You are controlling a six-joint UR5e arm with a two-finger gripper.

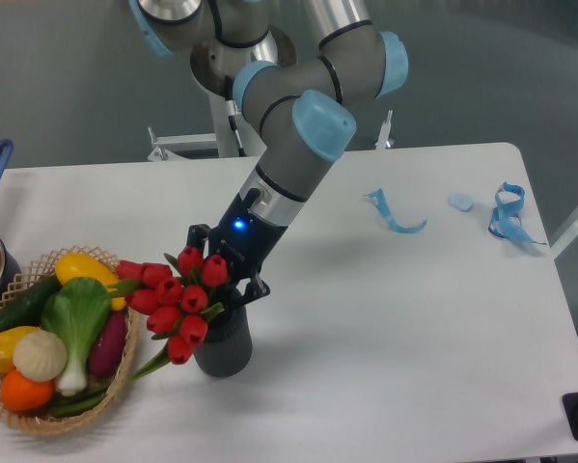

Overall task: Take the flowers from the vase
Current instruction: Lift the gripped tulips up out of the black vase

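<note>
Low and left of centre in the frame, the gripper (223,285) is clenched on the red tulip bunch (175,299), whose stems sit in the dark grey vase (224,349), so lifting clear remains undone.

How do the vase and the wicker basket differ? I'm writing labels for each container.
The vase is dark grey, narrow and tall-sided; the wicker basket is tan, woven, wide and shallow. The vase holds the red flowers, with the hand right at the bunch; the basket holds vegetables and sits untouched. Both stand upright on the white table.
</note>
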